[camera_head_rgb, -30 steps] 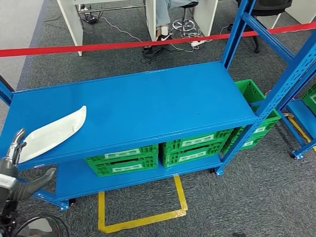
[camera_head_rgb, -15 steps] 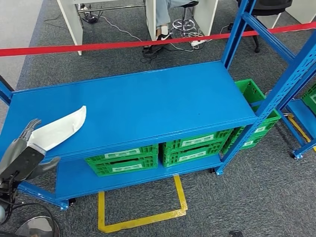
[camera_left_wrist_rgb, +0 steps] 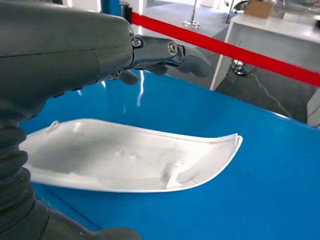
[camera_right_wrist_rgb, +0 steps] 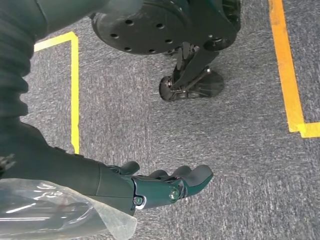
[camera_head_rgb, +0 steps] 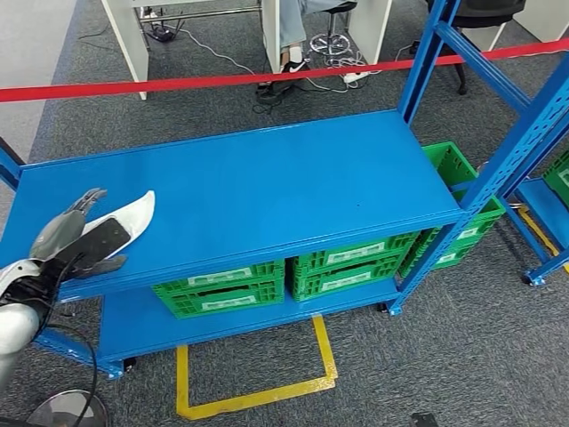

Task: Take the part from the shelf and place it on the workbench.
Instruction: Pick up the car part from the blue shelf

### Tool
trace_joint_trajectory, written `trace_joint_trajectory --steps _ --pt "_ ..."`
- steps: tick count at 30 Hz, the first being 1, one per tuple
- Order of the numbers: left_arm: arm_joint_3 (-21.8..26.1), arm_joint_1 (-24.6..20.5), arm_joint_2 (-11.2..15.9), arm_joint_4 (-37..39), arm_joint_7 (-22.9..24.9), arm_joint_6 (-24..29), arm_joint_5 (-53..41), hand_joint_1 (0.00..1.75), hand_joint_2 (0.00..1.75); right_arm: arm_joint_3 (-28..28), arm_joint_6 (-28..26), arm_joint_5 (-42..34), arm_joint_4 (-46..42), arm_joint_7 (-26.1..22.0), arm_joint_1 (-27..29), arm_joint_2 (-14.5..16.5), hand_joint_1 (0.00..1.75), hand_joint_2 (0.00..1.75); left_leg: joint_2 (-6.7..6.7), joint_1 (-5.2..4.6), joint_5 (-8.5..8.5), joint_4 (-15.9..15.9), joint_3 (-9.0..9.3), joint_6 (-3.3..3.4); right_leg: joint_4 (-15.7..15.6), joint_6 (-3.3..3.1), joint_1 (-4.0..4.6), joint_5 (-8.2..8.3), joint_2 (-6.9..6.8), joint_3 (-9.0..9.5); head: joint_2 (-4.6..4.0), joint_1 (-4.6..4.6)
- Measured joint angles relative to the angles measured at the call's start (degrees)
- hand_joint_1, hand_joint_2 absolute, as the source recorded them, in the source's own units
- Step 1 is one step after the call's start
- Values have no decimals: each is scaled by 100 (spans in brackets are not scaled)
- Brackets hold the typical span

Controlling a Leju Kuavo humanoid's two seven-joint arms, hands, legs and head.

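A long, curved white plastic part lies on the left end of the blue shelf top. My left hand hovers over its near end and covers it in the head view. In the left wrist view the fingers stretch out flat above the part, with the thumb low by the shelf's front edge. Nothing is gripped; the hand is open. My right hand hangs over the grey carpet with its fingers extended and nothing in it.
Green crates sit on the lower shelf, and more stand at the right. Blue uprights rise on the right. Red barrier tape runs behind the shelf. A seated person's legs show beyond it. Yellow floor tape marks the carpet.
My left hand has risen from below the shelf's front edge and moved forward over the near end of the white part. The part has not moved.
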Motion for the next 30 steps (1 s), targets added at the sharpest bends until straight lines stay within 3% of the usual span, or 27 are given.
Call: trace_joint_trajectory --steps 8,16,30 --pt "-480 -450 14 545 83 -302 -155 0 175 147 87 -172 199 -111 -122 0 0 175 2 0 0 0 -1 0 0 0 0 0 5 -2 0 0" --pt "-841 -594 80 814 137 -563 -149 0 175 254 125 -302 340 -168 -216 0 0 175 3 0 0 0 -1 0 0 0 0 0 6 -1 0 1" --pt "-856 -112 364 740 382 -169 -338 0 175 359 -30 -574 380 -233 -232 -2 0 175 3 0 0 0 -4 0 1 0 0 0 6 -2 0 1"
